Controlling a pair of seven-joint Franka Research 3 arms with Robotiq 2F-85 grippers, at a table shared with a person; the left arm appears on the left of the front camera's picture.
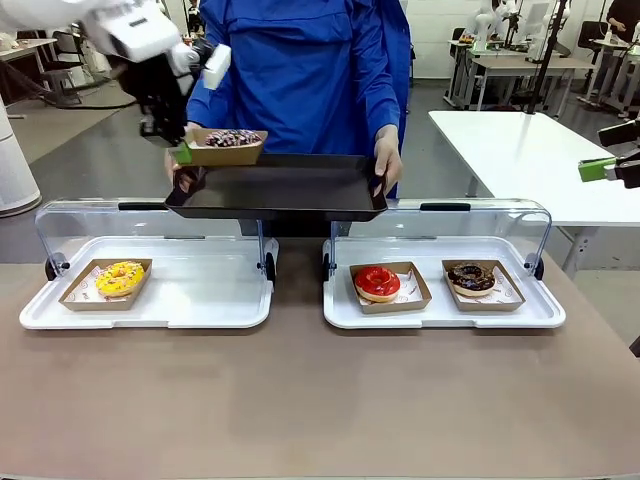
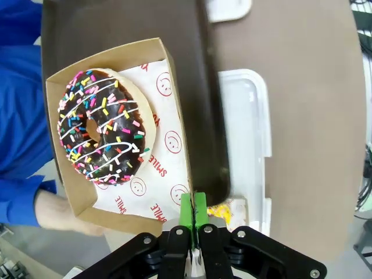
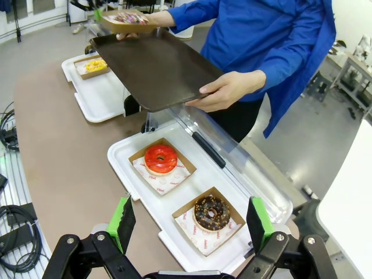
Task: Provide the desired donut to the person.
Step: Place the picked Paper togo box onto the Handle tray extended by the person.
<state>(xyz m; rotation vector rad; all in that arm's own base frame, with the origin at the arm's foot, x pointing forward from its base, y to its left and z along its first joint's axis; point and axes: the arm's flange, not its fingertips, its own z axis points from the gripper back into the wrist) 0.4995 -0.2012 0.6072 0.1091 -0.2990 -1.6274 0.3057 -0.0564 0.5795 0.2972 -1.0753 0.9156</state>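
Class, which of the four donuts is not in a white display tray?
The sprinkled chocolate donut: its box is held by the left gripper over the person's dark tray. The yellow donut, red donut and other chocolate donut lie in white trays.

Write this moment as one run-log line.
left gripper: shut on donut box, at dark tray edge | right gripper: open, empty | person: holds dark tray

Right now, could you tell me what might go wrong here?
The left end effector pinches only one thin wall of the brown cardboard tray, so the sprinkled chocolate donut could tip. It is at a corner of the hand-held dark rectangular tray and might slide off.
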